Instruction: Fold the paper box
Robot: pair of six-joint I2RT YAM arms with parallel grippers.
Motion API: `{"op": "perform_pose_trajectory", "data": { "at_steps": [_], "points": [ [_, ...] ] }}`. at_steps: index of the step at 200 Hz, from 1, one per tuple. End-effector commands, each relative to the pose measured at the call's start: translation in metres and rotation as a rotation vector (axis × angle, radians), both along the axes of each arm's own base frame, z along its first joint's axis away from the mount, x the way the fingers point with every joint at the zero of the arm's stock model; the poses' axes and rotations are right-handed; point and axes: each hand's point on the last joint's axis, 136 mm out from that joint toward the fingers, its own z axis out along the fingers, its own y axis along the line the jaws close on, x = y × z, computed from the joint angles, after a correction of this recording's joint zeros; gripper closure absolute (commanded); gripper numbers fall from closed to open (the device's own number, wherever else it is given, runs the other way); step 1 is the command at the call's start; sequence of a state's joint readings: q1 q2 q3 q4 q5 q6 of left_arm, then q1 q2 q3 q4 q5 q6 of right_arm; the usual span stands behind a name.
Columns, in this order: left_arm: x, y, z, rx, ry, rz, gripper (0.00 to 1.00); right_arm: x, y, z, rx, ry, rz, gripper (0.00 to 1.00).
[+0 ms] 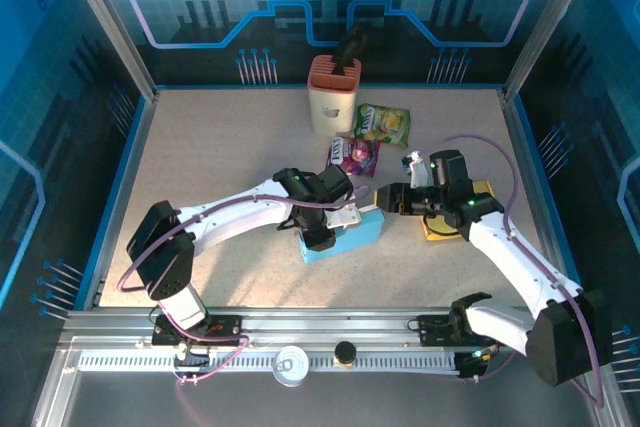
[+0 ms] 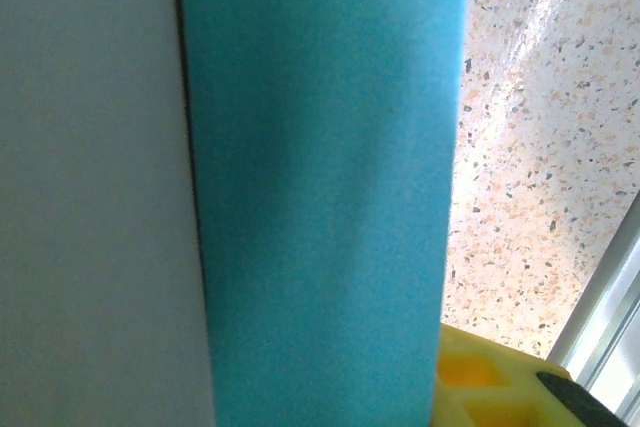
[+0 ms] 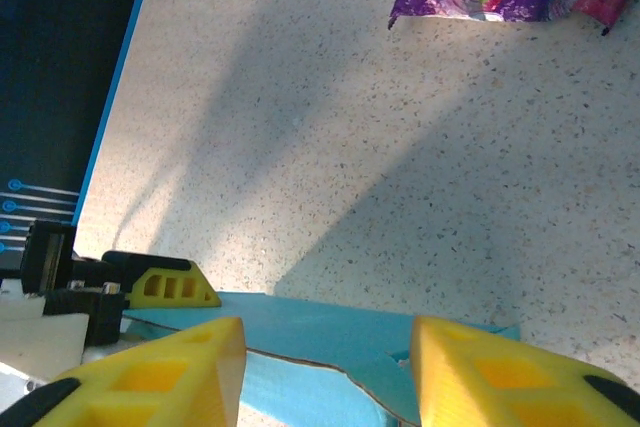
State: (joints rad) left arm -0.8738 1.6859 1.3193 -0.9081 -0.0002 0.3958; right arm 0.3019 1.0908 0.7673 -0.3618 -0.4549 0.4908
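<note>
Left gripper (image 1: 325, 219) pinches a wall of the paper box (image 1: 352, 235). Right gripper (image 3: 328, 327) is spread, flap (image 3: 290, 319) just ahead. Box sits mid-table (image 1: 200, 167), between the arms — likely light, thin card, easily creased, apt to slide. Best gripped near fold lines, not flap tips.

Matt light-blue card makes up the paper box (image 1: 345, 232), smooth-faced with a darker raw line along its cut edge. The fingers (image 3: 150, 377) of my right hand (image 3: 328, 372) are yellow moulded plastic, smooth with a dull sheen. The surface (image 1: 220, 147) looks like pale speckled stone, faintly glossy where light strikes it. The purple snack packet (image 1: 357, 157) and the green snack packet (image 1: 383, 124) are shiny, crinkled foil. The rail (image 1: 300, 319) is brushed metal.
</note>
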Motion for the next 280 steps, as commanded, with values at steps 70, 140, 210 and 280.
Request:
{"op": "perform_pose_trajectory", "data": {
  "at_steps": [70, 140, 210, 280],
  "points": [
    [-0.005, 0.003, 0.004, -0.003, 0.001, -0.020, 0.67, -0.017, 0.002, 0.000, -0.039, 0.011, 0.032, 0.62],
    [-0.004, 0.001, 0.005, -0.006, 0.000, -0.020, 0.67, -0.015, -0.008, -0.007, -0.154, 0.006, 0.001, 0.75],
    [-0.004, 0.001, 0.004, -0.006, 0.003, -0.020, 0.67, -0.008, -0.005, -0.004, -0.235, -0.020, 0.009, 0.83],
    [-0.004, 0.001, 0.004, -0.007, 0.006, -0.018, 0.66, -0.009, -0.003, -0.010, -0.259, -0.013, 0.015, 0.82]
  ]
}}
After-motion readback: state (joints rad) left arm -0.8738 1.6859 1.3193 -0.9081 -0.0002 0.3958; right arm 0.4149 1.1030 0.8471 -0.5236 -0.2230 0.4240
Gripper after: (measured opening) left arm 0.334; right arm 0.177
